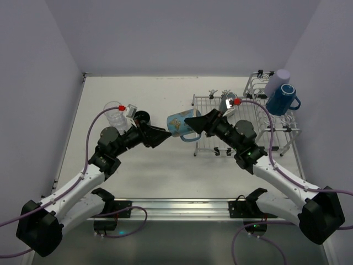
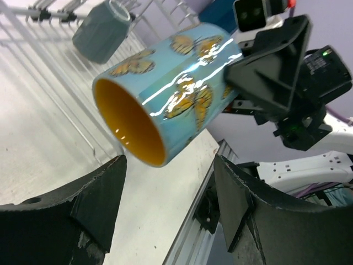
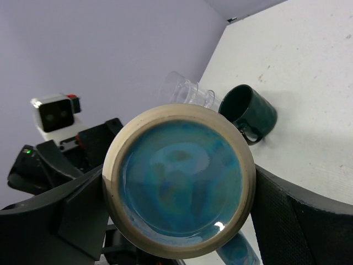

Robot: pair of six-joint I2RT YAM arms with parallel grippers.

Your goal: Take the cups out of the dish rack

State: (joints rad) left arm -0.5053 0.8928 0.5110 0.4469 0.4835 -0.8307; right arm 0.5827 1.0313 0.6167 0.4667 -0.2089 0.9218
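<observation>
My right gripper (image 1: 194,122) is shut on the base end of the light blue mug (image 1: 179,126), held on its side above the table. In the right wrist view its base (image 3: 179,179) sits between the fingers (image 3: 298,215). My left gripper (image 1: 163,136) is open, and the mug's orange mouth (image 2: 129,124) is level with its fingertips (image 2: 107,182). A clear ribbed glass (image 1: 116,114) and a dark teal mug (image 1: 142,117) stand on the table at the left. The lavender tumbler (image 1: 277,81) and dark blue mug (image 1: 282,99) sit on the dish rack (image 1: 251,118). A slate grey mug (image 2: 102,36) lies in the rack.
The rack's taller basket section (image 1: 259,83) stands at the back right near the wall. A metal rail (image 1: 176,207) runs along the table's near edge between the arm bases. Purple cables (image 1: 91,132) loop off both arms.
</observation>
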